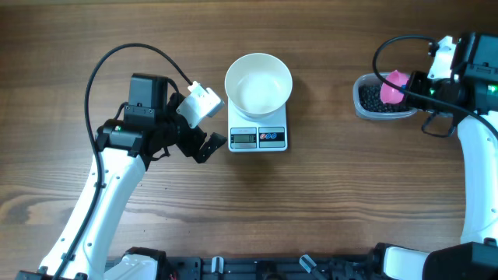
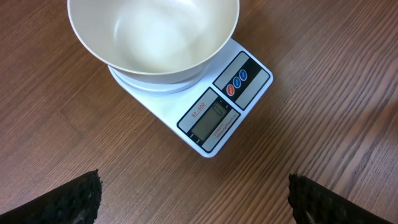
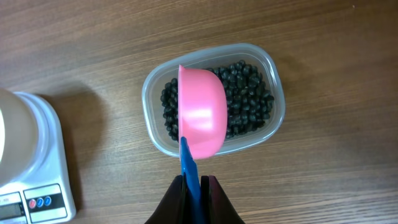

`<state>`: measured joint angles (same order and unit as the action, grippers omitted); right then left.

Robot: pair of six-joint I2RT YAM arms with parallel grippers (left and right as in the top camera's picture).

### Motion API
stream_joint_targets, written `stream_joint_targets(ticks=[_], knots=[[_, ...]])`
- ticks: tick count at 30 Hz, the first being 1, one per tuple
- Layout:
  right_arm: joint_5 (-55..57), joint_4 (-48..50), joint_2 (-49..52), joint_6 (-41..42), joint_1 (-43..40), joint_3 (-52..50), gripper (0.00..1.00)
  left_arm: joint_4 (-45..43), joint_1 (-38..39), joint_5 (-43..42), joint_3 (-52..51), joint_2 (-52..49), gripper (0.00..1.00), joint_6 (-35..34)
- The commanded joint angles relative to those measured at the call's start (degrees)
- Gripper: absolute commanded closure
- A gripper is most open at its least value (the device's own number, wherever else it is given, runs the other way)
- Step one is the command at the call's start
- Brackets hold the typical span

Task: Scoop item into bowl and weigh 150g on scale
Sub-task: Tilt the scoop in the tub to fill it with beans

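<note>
A white bowl [image 1: 258, 82] [image 2: 152, 34] rests empty on the white scale [image 1: 258, 137] [image 2: 225, 109] at the table's middle. At the right, black beads [image 1: 372, 96] [image 3: 249, 99] fill a clear tub [image 1: 360, 105] [image 3: 152, 134]. My right gripper [image 1: 411, 84] [image 3: 193, 186] is shut on the blue handle of a pink scoop [image 1: 394, 87] [image 3: 202, 118], whose cup hangs tipped on its side over the tub. My left gripper [image 1: 204, 124] [image 2: 194, 193] stands open just left of the scale, nothing between its fingers.
The bowl's edge [image 3: 15, 134] and the scale's corner [image 3: 43, 199] show at the left of the right wrist view. Arm bases and a black rail [image 1: 257, 268] line the table's near edge. Bare wood lies between scale and tub.
</note>
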<state>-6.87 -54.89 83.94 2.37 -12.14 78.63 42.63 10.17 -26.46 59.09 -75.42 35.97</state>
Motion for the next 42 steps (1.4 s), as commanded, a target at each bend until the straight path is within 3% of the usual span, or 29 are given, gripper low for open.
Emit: stream_joint_targets(ticks=[1, 11, 21, 31, 42], knots=[[0.2, 0.2, 0.3, -6.7, 0.2, 1.0, 0.96, -0.1, 0.2, -0.5, 0.0, 0.8, 0.00, 1.1], [11.8, 3.0, 5.8, -9.9, 0.2, 1.0, 0.96, -0.1, 0.2, -0.5, 0.0, 0.8, 0.00, 1.1], [13.2, 6.1, 11.8, -18.9, 1.3, 1.0, 0.96, -0.1, 0.2, -0.5, 0.0, 0.8, 0.00, 1.1], [30.9, 7.1, 12.2, -18.8, 11.0, 1.0, 0.96, -0.1, 0.2, -0.5, 0.0, 0.8, 0.00, 1.1], [35.3, 5.2, 8.5, -16.4, 13.9, 1.0, 0.96, -0.1, 0.2, -0.5, 0.0, 0.8, 0.00, 1.1]])
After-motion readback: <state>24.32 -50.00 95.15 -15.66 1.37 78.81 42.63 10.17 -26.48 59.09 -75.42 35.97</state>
